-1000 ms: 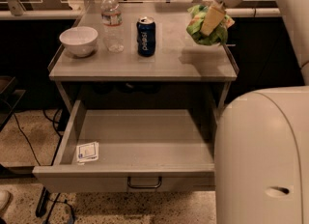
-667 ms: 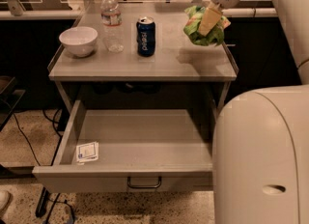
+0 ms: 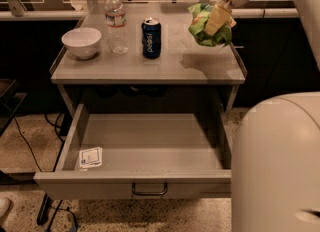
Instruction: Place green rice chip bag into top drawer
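My gripper (image 3: 216,22) is shut on the green rice chip bag (image 3: 204,28) and holds it in the air above the right end of the tabletop (image 3: 150,63), with its shadow on the surface below. The bag is crumpled, bright green with a yellowish part near the finger (image 3: 218,18). The top drawer (image 3: 145,148) stands pulled out under the table, wide and grey, with a dark bar handle (image 3: 149,191) on its front. The bag is behind and above the drawer's right part.
A blue Pepsi can (image 3: 151,37), a clear water bottle (image 3: 116,22) and a white bowl (image 3: 81,42) stand on the tabletop's left half. A small white card (image 3: 90,157) lies in the drawer's front left corner. My pale robot body (image 3: 277,166) fills the lower right.
The gripper with the bag has risen slightly and shifted a little left. My pale robot body has shifted right; nothing else has moved.
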Available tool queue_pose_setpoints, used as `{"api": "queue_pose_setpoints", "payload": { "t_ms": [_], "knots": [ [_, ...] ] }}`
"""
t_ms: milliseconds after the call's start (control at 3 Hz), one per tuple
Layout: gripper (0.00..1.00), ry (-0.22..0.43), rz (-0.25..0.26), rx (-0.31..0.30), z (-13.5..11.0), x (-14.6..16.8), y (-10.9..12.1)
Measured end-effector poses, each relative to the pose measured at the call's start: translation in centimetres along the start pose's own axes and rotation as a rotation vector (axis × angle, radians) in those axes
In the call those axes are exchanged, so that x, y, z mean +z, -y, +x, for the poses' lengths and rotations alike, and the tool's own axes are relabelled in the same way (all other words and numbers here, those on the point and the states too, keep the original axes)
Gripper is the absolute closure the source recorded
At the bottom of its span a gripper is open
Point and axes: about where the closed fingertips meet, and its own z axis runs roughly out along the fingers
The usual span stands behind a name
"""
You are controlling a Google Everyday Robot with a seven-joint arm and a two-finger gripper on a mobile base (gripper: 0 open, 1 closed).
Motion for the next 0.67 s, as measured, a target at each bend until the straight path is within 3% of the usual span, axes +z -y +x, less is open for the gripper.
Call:
{"api": "queue_pose_setpoints", "payload": {
  "t_ms": [667],
  "knots": [
    [1.00,0.037,-0.050,-0.004,0.9,-3.5,-6.2]
  ]
}}
